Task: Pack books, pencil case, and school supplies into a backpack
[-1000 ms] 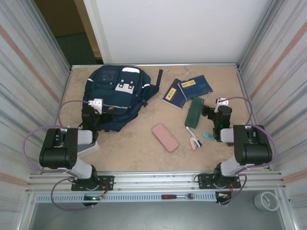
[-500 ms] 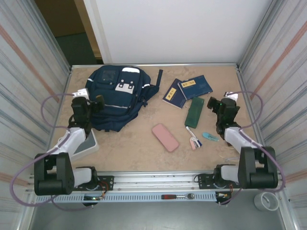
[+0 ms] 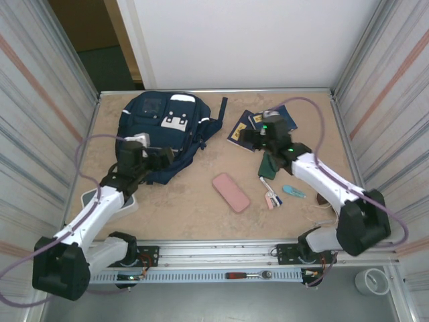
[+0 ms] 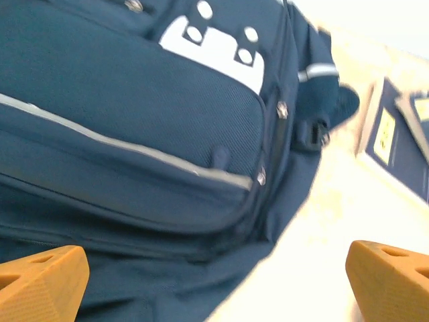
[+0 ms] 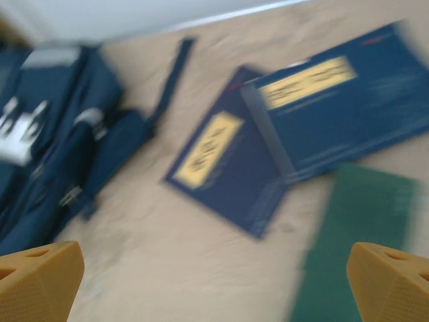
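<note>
We have packed nothing yet: the large navy fabric backpack (image 3: 157,127) lies on the tabletop (image 3: 194,208), two navy yellow-labelled booklets (image 5: 221,161) near it; left fingers (image 4: 40,282) and right fingers (image 5: 40,278) gape wide, empty

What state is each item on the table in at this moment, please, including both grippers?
backpack, lying flat, visible zips shut
books, closed, overlapping, on the table
green case, flat on the table beside the books
pink case, closed, flat on the table
school supplies, loose on the table
left gripper, open, empty, at the backpack's edge
right gripper, open, empty, near the books
</note>
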